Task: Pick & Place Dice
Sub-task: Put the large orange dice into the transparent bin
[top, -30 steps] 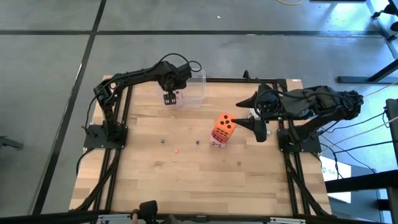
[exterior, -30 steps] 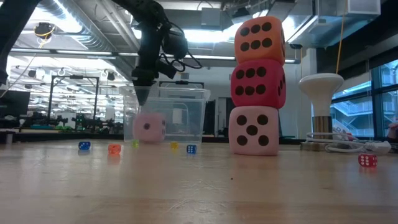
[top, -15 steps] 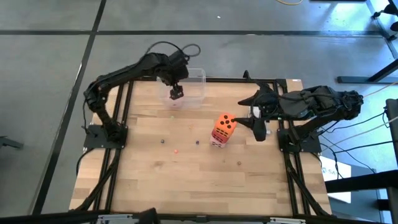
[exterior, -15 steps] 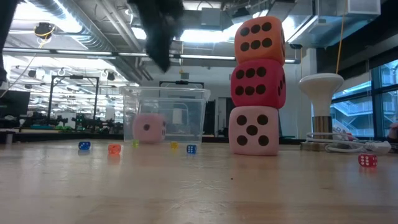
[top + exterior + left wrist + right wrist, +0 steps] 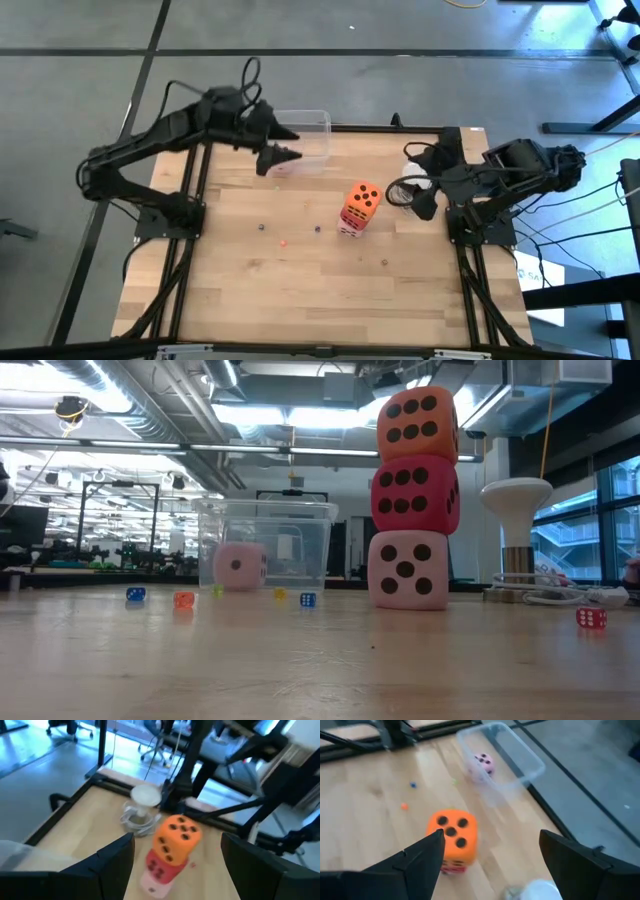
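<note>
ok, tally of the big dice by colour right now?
orange die: 1
red die: 1
pale pink die: 1
pink die: 1, inside the clear tub
Total: 4; the first three are stacked.

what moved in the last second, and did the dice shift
The left gripper rose from the tub, leaving the low view, and now points toward the stack. The right gripper pulled back from the stack toward its base. Both are open and empty. The stack and the pink die in the tub stayed put.
</note>
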